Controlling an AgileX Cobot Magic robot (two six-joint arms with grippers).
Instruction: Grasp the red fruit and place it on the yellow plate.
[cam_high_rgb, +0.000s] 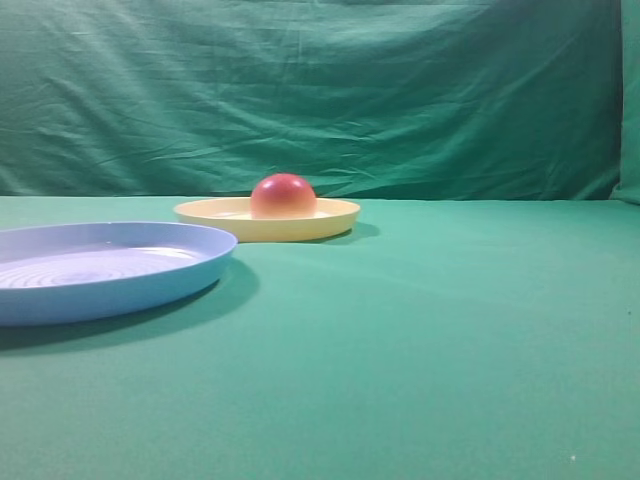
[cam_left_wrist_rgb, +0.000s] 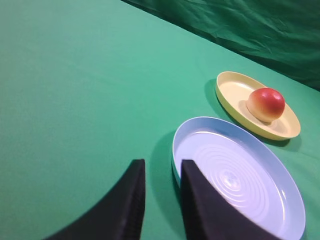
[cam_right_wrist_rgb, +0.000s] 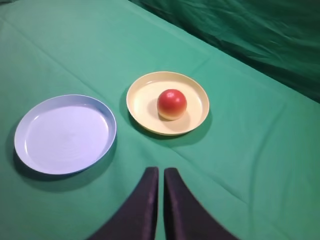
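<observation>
Red fruit (cam_right_wrist_rgb: 172, 104) sits on yellow plate (cam_right_wrist_rgb: 145, 115); placing looks done. Right gripper (cam_right_wrist_rgb: 160, 200) pinched together, empty, near side. Left gripper (cam_left_wrist_rgb: 162, 200) slightly apart, empty. Next: nothing but parking arms.

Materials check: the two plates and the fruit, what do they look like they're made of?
Yellow plate: looks like moulded plastic, matt to satin, uniform pale colour with a low rim.
Blue plate: also plastic by the look, glossier, with soft reflections on concentric moulded rings.
Red fruit: smooth and glossy with a sharp highlight; real or plastic replica, cannot tell.
</observation>
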